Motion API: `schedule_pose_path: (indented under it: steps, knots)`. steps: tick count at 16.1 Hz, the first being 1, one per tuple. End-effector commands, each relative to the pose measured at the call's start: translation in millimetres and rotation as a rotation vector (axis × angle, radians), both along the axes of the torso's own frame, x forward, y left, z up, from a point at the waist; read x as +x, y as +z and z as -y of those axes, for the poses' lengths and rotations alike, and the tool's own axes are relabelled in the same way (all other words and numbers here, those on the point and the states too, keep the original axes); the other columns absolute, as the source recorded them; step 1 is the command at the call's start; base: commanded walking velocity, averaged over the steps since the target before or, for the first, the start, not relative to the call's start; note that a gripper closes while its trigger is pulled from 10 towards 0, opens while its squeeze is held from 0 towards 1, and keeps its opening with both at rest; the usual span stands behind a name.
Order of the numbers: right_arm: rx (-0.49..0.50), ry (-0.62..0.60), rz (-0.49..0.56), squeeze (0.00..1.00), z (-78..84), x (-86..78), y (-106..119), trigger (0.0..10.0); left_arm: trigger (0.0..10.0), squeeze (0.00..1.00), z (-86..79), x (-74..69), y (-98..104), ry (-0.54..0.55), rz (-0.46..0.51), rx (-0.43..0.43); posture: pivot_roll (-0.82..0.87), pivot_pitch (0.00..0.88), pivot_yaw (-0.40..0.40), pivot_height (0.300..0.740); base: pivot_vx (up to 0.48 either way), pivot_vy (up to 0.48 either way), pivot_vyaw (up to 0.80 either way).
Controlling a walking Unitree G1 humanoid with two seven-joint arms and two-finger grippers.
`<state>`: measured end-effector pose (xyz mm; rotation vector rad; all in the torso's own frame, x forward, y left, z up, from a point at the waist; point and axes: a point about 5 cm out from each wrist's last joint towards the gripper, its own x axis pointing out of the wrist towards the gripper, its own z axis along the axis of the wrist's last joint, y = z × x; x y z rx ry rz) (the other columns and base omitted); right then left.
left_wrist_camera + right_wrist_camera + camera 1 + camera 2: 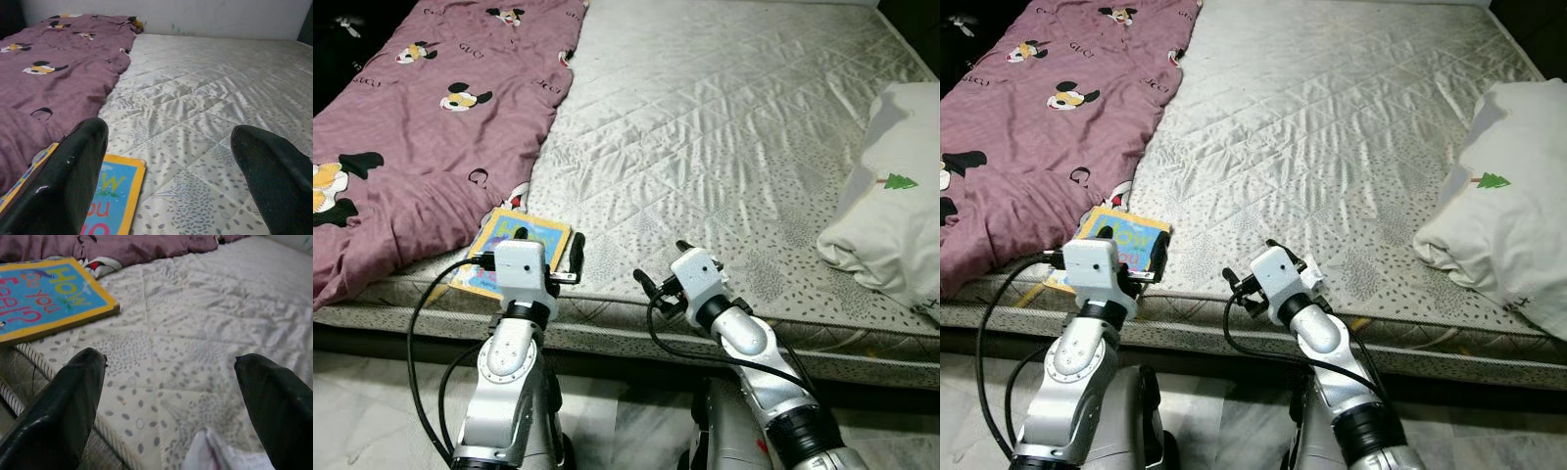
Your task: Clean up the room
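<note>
The step in hand looks like the approach to the picture book (pixel 512 251), which lies flat at the near left edge of the mattress (pixel 724 147), its far left corner against the purple blanket (pixel 421 127). The left gripper (pixel 533 259) hovers over it with jaws released; the right gripper (pixel 661 269) waits just beside, jaws likewise spread. Next, the left must lower and close on the book's edge. The wrist hides much of the cover. A white pillow (pixel 891 215) sits far right, cut off.

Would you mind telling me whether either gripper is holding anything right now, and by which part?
Nothing is held: the left gripper and right gripper are both open above the mattress, near the book.
</note>
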<state>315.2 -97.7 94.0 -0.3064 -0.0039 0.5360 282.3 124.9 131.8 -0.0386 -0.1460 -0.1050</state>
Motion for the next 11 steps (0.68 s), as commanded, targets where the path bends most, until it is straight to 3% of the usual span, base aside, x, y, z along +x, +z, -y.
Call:
schedule_pose_path:
  steps: [1,6,9,11]
  knots:
    - [0.020,-0.012,-0.020,0.00,-0.6,-0.1,-4,10.0,10.0,0.00,-2.2,-1.4,0,-0.002,-0.007,0.003,0.02,0.189,-0.004,0.531,0.000,0.000,0.00]
    - [0.012,-0.097,0.002,0.00,-3.0,12.7,-3,10.0,10.0,0.00,0.3,-4.3,-5,-0.016,-0.040,-0.017,0.02,0.208,0.005,0.531,0.000,0.000,0.00]
    - [0.086,-0.203,-0.022,0.00,-1.6,23.2,0,10.0,10.0,0.00,16.0,-8.2,1,-0.040,-0.021,-0.046,0.05,0.245,-0.017,0.531,0.000,0.000,0.00]
    - [0.095,-0.227,-0.004,0.00,-2.6,23.5,1,10.0,10.0,0.00,16.5,-15.3,3,-0.044,-0.024,-0.054,0.06,0.279,-0.024,0.531,0.000,0.000,0.00]
